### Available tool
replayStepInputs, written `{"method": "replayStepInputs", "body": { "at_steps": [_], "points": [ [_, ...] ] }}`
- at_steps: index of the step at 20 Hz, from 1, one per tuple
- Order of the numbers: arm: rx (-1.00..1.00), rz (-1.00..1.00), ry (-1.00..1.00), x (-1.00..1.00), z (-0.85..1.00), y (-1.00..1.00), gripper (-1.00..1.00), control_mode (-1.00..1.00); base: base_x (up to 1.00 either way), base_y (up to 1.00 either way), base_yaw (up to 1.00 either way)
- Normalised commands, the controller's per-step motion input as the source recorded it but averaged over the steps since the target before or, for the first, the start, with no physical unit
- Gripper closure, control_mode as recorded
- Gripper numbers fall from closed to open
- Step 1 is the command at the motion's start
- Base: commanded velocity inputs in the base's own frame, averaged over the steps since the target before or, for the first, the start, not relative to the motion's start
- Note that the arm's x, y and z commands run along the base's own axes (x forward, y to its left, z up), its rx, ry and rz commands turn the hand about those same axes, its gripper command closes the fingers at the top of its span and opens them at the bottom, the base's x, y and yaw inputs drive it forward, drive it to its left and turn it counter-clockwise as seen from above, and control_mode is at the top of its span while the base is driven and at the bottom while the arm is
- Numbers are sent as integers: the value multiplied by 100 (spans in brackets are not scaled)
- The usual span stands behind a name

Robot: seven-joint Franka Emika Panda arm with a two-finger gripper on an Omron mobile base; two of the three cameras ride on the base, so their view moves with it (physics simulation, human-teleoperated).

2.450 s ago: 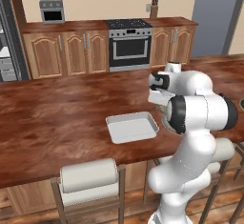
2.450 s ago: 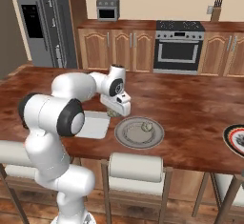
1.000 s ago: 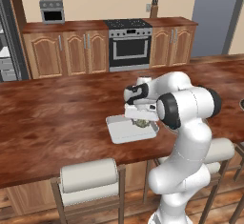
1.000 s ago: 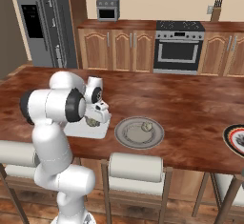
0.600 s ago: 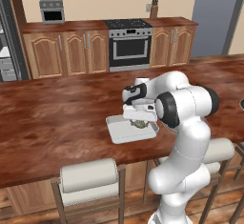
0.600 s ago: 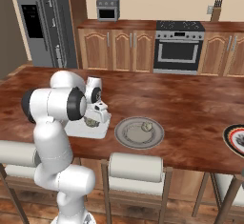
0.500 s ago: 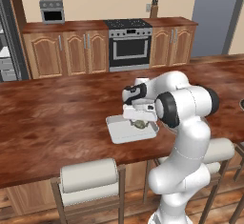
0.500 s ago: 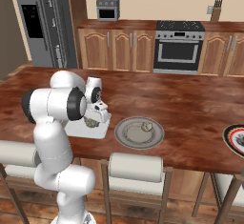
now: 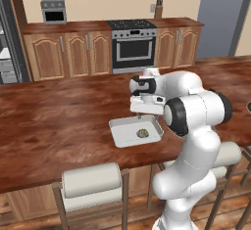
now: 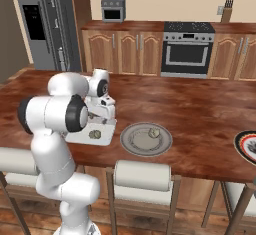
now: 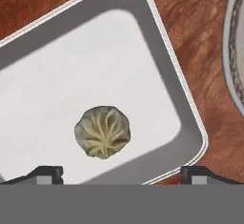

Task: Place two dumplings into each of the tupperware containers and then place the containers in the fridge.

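Note:
A white-grey rectangular tupperware tray (image 9: 117, 126) (image 10: 75, 138) (image 11: 167, 75) lies on the wooden island near its front edge. One pale crimped dumpling (image 9: 142, 133) (image 10: 93, 134) (image 11: 102, 132) rests loose on the tray's floor. My gripper (image 9: 145, 114) (image 10: 97, 121) (image 11: 121, 173) hangs just above that dumpling, open, its fingertips (image 11: 45, 173) spread wide with nothing between them. Another dumpling (image 10: 154, 133) sits on a round grey plate (image 10: 132, 141) right of the tray. The dark grey fridge (image 10: 45, 24) stands at the far left of the room.
A plate with a dark striped rim (image 10: 247, 146) lies at the island's right end. Padded stools (image 9: 90, 182) (image 10: 142, 176) stand along the island's near side. A steel oven (image 9: 133, 48) and wooden cabinets line the back wall. The grey plate's rim (image 11: 233, 51) edges the hand view.
The arm swung from over the grey plate to the tray and lowered. The jaws have opened, the dumpling now lies free in the tray, and the hand has lifted slightly.

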Motion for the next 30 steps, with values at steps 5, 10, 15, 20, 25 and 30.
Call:
{"method": "replayStepInputs", "body": {
  "at_steps": [5, 10, 15, 20, 25, 30],
  "points": [
    [0, -24, 3, -30, 26, -94, -100, -100, 0, 0, 0],
    [0, -26, 6, -8, 1, -100, -100, -100, 0, 0, 0],
    [0, -21, 6, -1, 0, -100, -100, -100, 0, 0, 0],
    [0, -16, 1, 3, 0, -83, -100, -100, 0, 0, 0],
    [-2, -4, -3, 22, -13, -45, -100, -100, 0, 0, 0],
    [-4, 3, -17, 15, -17, -5, -100, -100, 0, 0, 0]
  ]
}}
